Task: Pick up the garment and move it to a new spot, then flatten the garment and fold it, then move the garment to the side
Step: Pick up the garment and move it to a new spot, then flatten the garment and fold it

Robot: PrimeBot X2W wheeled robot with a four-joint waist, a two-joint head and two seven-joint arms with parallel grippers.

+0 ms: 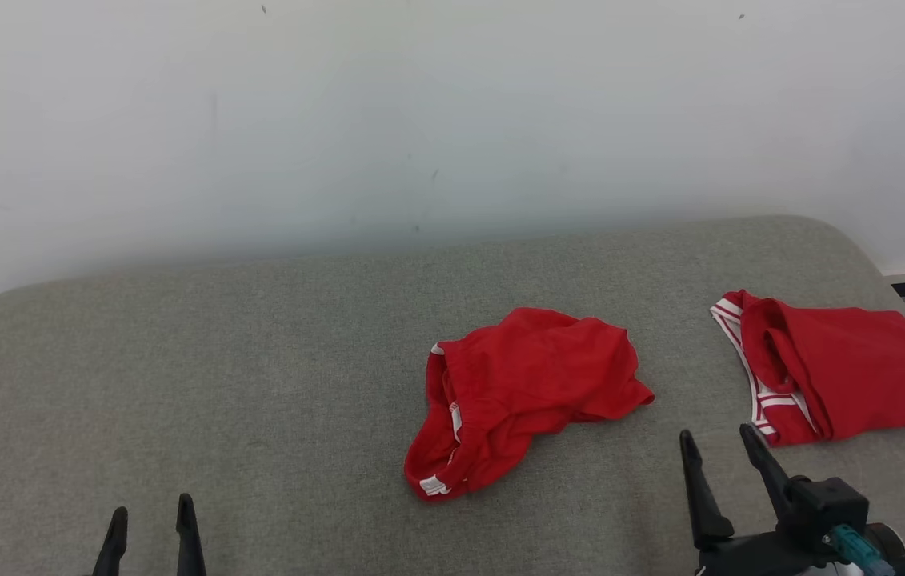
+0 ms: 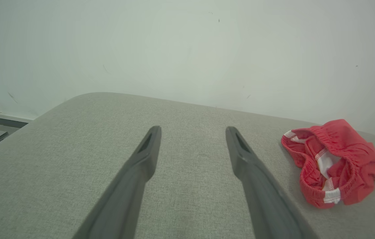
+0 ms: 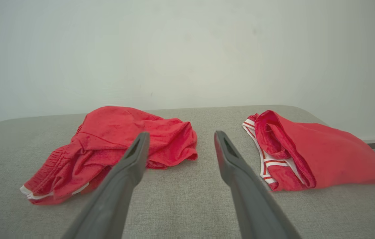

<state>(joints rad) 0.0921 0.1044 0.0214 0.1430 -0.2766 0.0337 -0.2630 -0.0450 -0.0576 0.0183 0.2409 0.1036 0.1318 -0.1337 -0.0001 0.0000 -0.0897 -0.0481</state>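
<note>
Where garment (image 1: 524, 392) lies crumpled, open surface (image 1: 180, 360) stretches leftward.

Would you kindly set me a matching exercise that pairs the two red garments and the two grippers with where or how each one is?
Things:
1. left red garment
2. right red garment
3. left gripper
4. right gripper

States:
A. open, pointing at the gap between the garments
B. crumpled in a heap mid grey surface
C. open, over bare fabric, away from both garments
D. lying flatter, by the surface's right edge

Pairs: 1-B, 2-D, 3-C, 4-A
</note>
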